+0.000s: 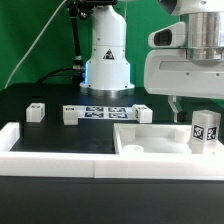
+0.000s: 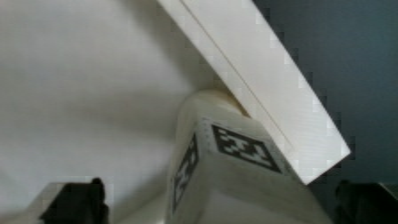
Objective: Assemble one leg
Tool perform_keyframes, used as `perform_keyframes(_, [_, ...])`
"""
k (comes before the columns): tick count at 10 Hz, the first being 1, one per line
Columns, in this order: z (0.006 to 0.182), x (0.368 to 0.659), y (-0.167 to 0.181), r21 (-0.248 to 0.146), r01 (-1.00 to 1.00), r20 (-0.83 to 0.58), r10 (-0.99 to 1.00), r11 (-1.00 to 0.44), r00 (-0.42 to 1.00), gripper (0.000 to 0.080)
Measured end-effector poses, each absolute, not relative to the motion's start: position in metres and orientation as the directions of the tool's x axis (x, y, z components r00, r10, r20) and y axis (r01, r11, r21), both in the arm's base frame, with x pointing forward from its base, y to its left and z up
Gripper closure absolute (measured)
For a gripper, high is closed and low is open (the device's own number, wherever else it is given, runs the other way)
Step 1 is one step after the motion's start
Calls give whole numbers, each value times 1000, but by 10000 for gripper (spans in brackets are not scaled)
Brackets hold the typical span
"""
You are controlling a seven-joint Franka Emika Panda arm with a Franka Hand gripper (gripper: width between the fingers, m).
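The leg point(image 1: 204, 130) stands upright at the corner of the large white tray-like part point(image 1: 150, 140), on the exterior view's right, its tag facing the camera. You see it also in the wrist view point(image 2: 228, 160), between the two dark fingertips point(image 2: 75, 200), which stand wide and do not touch it. The pincer point(image 1: 176, 105) hangs just above and beside the leg, open, holding nothing. In my judgement the leg is placed but perhaps not yet fixed. Other small white blocks point(image 1: 37, 112) wait on the worktop point(image 1: 50, 140) near the marker board point(image 1: 108, 112).
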State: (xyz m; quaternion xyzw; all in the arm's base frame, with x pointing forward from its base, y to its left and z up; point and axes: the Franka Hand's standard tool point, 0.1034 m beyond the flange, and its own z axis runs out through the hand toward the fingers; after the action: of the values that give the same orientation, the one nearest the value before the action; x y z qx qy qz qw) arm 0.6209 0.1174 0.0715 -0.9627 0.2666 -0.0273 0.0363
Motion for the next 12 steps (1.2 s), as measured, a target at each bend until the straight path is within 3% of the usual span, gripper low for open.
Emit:
perform_keyframes(5, [75,623,121,-40,-78,57,-80,-996,995,151])
perform_keyframes(8, [74,625,121,-2,189,60,189,-982,980,151])
perform_keyframes(11, [73,625,122,20,332,62,333,-943,941,151])
perform_keyframes(12, [73,625,122,20,324,62,325,-946,944,279])
